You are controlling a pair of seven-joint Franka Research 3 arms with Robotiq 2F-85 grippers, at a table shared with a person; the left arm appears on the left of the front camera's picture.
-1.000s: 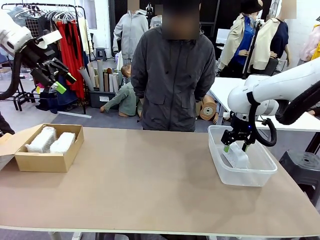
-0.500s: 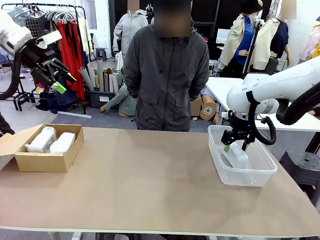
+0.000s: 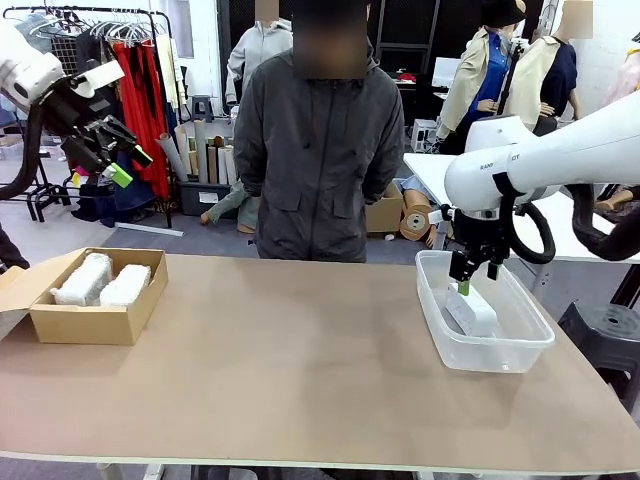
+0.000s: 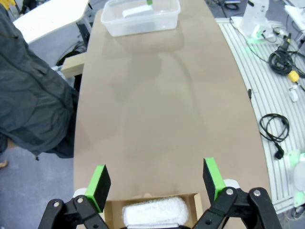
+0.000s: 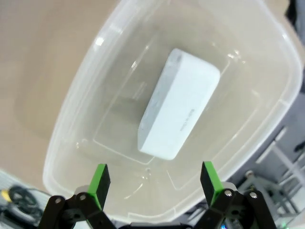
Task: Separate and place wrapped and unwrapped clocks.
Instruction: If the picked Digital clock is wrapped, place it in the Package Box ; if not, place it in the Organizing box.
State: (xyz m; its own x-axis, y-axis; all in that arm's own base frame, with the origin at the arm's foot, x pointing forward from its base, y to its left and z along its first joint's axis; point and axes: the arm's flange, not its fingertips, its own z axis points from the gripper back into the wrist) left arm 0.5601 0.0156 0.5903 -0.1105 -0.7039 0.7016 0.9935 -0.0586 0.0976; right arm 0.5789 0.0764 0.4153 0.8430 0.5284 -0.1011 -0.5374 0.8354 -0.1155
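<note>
Here we see the bare clock (image 5: 178,110), smooth and white, lying flat on the bottom of the clear tub (image 3: 437,318) at the right side of the surface (image 3: 300,370). Nothing holds it. Our right pincer (image 3: 473,278) hangs just above the tub, over the clock, with its green pads (image 5: 100,178) spread wide apart and nothing between them.

Far over at the left end sits a brown cardboard box (image 3: 100,322) with its flap open. Two wrapped clocks (image 3: 82,279) lie side by side inside it, bumpy in their crinkly wrap. Our left pincer (image 3: 118,150) is up high above that box, wide open too and holding nothing. A person in a dark grey jacket (image 3: 318,160) stands at the far side of the surface.
</note>
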